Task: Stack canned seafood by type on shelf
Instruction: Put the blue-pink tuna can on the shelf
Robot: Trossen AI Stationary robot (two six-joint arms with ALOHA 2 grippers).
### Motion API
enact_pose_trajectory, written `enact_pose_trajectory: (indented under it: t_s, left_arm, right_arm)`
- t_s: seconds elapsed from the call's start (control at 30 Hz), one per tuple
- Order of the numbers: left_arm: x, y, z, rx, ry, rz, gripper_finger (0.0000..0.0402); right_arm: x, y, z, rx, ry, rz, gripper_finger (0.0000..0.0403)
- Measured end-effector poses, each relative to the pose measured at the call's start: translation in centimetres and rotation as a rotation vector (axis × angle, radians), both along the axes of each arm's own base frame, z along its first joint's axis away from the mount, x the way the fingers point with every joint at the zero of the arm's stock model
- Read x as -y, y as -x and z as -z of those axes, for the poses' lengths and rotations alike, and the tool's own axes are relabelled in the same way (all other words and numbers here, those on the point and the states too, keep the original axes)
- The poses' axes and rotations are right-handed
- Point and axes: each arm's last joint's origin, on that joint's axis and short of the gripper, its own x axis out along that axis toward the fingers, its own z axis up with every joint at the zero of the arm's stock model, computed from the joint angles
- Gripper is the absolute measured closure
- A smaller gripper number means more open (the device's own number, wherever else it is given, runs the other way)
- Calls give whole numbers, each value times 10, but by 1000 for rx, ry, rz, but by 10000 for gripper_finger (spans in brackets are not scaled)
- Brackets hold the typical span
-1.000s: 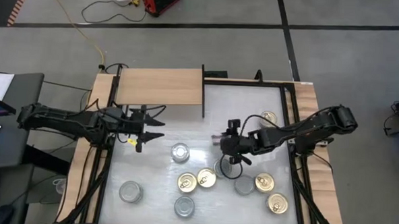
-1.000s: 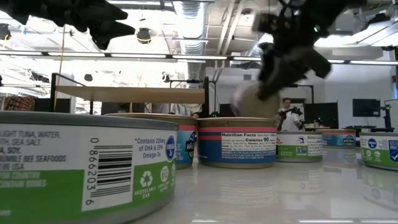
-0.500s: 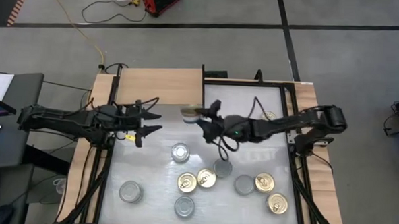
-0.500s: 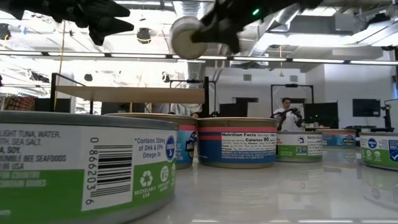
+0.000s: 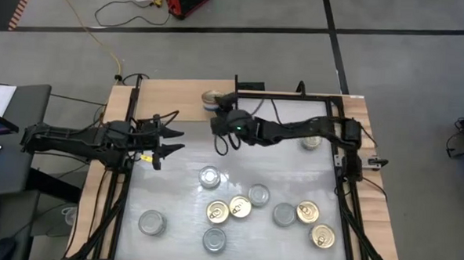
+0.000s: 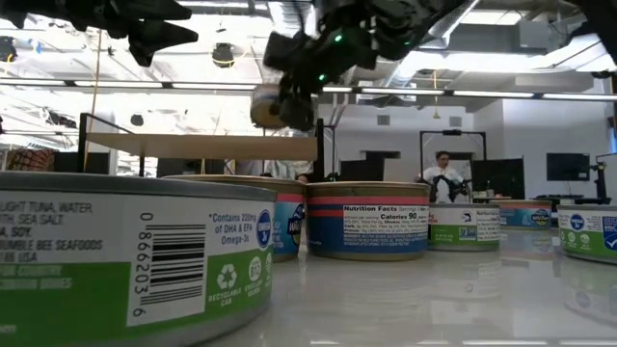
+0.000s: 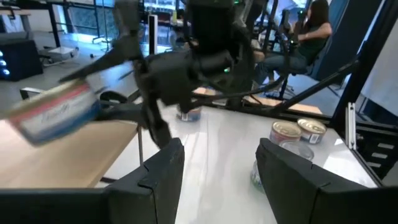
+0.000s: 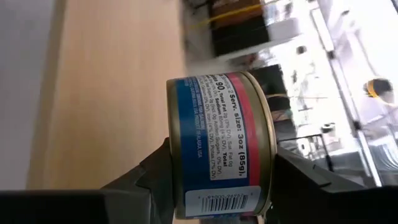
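Observation:
My right gripper is shut on one tin with a blue and red label. It holds the tin in the air over the right end of the light wood shelf, just left of the shelf's dark upright panel. The low view shows this tin above the shelf board. My left gripper is open and hangs over the table's left part, near the shelf's near edge; in its wrist view nothing is between the fingers. My right gripper pinches the tin between its two fingers, which stand on opposite sides of it, seemingly at its two flat ends. The label wall faces the wrist camera. The arm reaches in from the table's right. The tin is lifted clear, turned off upright.
Several other tins stand on the white table: one plain, a group of gold and silver lids, two near the near edge, one at the far right. A person sits in the room behind.
My right gripper has risen from the middle of the table with the tin and swung toward the far left, past the upright panel, until it is over the shelf. The tin has been lifted clear and turned about on the way.

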Motion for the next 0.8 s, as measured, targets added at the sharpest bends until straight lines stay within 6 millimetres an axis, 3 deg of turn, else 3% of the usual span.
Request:
enact_pose_trajectory:
  t_s: [0.33, 0.8]
  left_arm:
    - [0, 0, 0, -4, 0, -3, 211]
    - [0, 0, 2, -14, 12, 6, 211]
  right_arm:
    - [5, -14, -3, -140, -76, 73, 165]
    - [-15, -15, -3, -156, -128, 26, 38]
